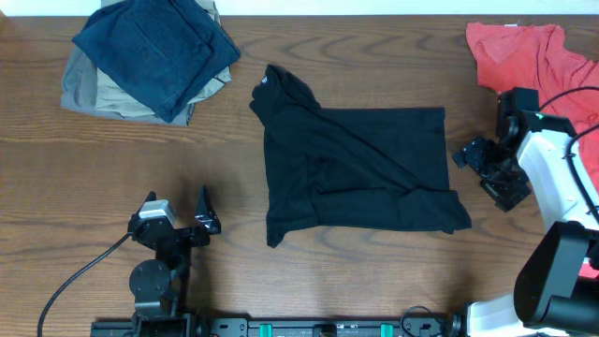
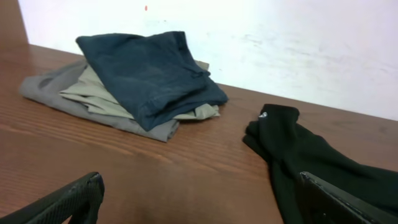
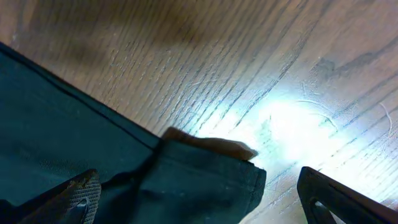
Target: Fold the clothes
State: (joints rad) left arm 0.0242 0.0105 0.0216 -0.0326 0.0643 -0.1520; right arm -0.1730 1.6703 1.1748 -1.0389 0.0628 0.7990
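Note:
The clothes are one black garment [image 1: 356, 168] lying mostly flat in the middle of the table, with its collar end and small white logo [image 1: 265, 82] at the upper left. My left gripper [image 1: 208, 213] hovers open over bare wood to the garment's left. In the left wrist view that gripper [image 2: 199, 199] holds nothing, and the garment [image 2: 311, 155] lies ahead to its right. My right gripper [image 1: 475, 171] hovers open just off the garment's right edge. From the right wrist, a folded corner of the black garment [image 3: 205, 183] lies loose below the open gripper [image 3: 199, 193].
A navy garment [image 1: 154, 47] lies on a khaki one [image 1: 94, 94] at the back left. A coral-red shirt [image 1: 529, 56] is at the back right, just behind the right arm. A black cable [image 1: 75, 276] trails from the left arm's wrist.

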